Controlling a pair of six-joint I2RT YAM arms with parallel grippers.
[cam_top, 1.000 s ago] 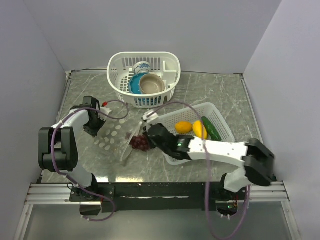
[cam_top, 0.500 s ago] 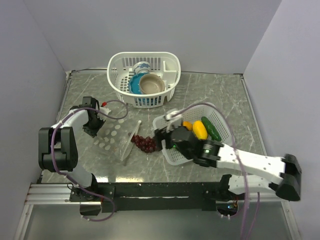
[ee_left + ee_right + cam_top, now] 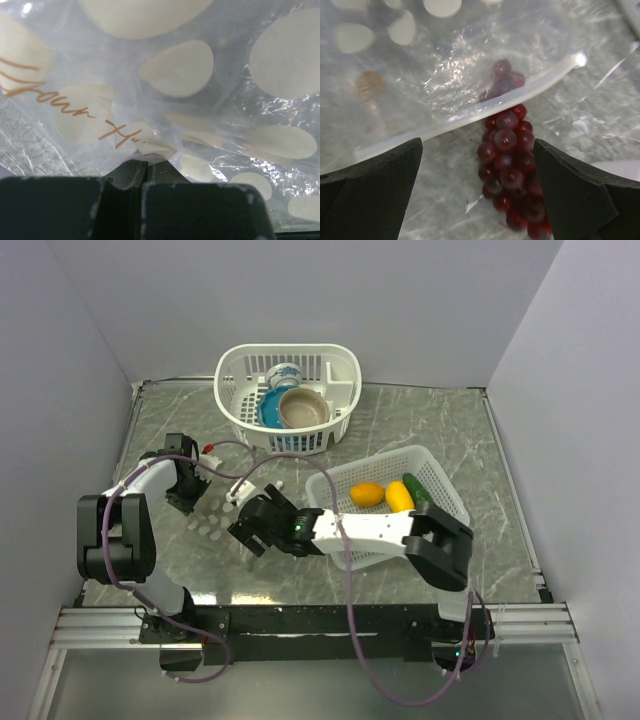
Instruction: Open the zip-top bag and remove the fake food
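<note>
The zip-top bag [image 3: 215,508] lies flat on the table, clear with pale dots. My left gripper [image 3: 190,496] is shut on its far-left edge; in the left wrist view the film [image 3: 180,75] is pinched between the fingers [image 3: 131,172]. My right gripper [image 3: 258,525] hovers over the bag's mouth and hides the grapes in the top view. In the right wrist view it is open [image 3: 477,187], with the dark purple grape bunch [image 3: 512,165] lying between the fingers, its top under the whitish zip strip [image 3: 470,117]. The orange fruit [image 3: 367,494], yellow fruit [image 3: 399,497] and green cucumber [image 3: 422,495] lie in the right basket.
The white mesh basket [image 3: 385,455] holding the fruit stands right of the bag, and my right forearm lies across its near side. A second white basket [image 3: 290,348] at the back holds a blue bowl [image 3: 270,412], a brown bowl [image 3: 303,408] and a cup [image 3: 284,373].
My right gripper has opened wide; it pulled back towards the basket, then swung left, and now sits over the grapes at the bag's mouth. The left arm has not moved.
</note>
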